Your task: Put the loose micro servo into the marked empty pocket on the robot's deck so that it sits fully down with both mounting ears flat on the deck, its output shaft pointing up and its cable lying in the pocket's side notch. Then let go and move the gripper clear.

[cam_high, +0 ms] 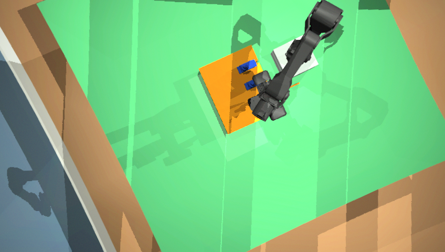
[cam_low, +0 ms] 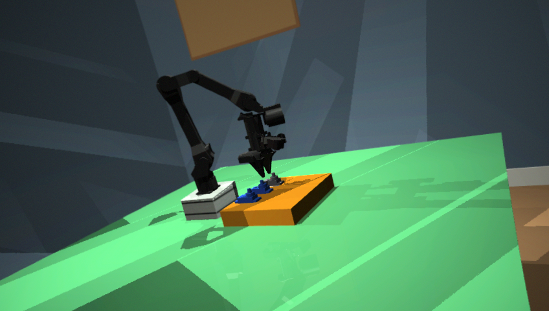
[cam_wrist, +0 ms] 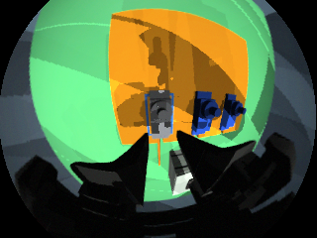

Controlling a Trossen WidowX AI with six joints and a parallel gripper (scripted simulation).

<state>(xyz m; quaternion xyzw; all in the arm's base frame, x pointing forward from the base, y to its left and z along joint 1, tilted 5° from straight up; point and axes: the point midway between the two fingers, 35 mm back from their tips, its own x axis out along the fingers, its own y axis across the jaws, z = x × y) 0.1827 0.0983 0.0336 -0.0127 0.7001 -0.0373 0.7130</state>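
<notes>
The grey micro servo sits shaft up within the blue pocket outline on the orange deck; full seating is unclear. The claw is partly open and holds nothing, its tips near the servo. An orange cable extends past the deck edge. Two blue servos stand alongside, near a white block

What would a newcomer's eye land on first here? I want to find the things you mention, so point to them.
The bright orange square-cornered block [cam_high: 215, 81] [cam_low: 265, 216] [cam_wrist: 134, 45] on the green tabletop [cam_high: 187, 187] [cam_low: 385, 230] [cam_wrist: 64, 99], with two blue servos along one edge. Next, the black jointed arm [cam_high: 288, 70] [cam_low: 186, 117] reaching over it, its gripper [cam_high: 260, 90] [cam_low: 266, 175] [cam_wrist: 162, 134] open above a grey servo [cam_low: 274, 179] [cam_wrist: 160, 110] beside the blue pair.
</notes>
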